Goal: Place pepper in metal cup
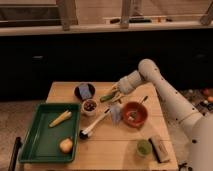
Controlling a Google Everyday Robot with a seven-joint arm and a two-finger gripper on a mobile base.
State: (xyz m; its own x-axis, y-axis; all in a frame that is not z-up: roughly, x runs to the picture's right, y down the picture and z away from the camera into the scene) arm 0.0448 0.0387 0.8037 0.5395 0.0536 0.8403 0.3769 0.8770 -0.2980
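Observation:
The green pepper (pixel 106 97) is slim and glossy and hangs in my gripper (pixel 113 94), which is shut on it a little above the far middle of the wooden table (pixel 125 145). The arm reaches in from the right. A small grey cloth lies on the table just below and slightly to the right of the gripper, next to the orange-red bowl (pixel 135 114). The pepper is above the table, to the upper right of the pale cup, not over its mouth.
A spoon lies in the orange-red bowl. A dark round bowl (pixel 84 91) and a small pale cup with dark contents (pixel 90 106) stand left of the gripper. A white-handled utensil (pixel 95 124) lies diagonally. A green tray (pixel 37 142) holds a pale yellow vegetable (pixel 60 118). A round light-green object (pixel 144 147) sits front right.

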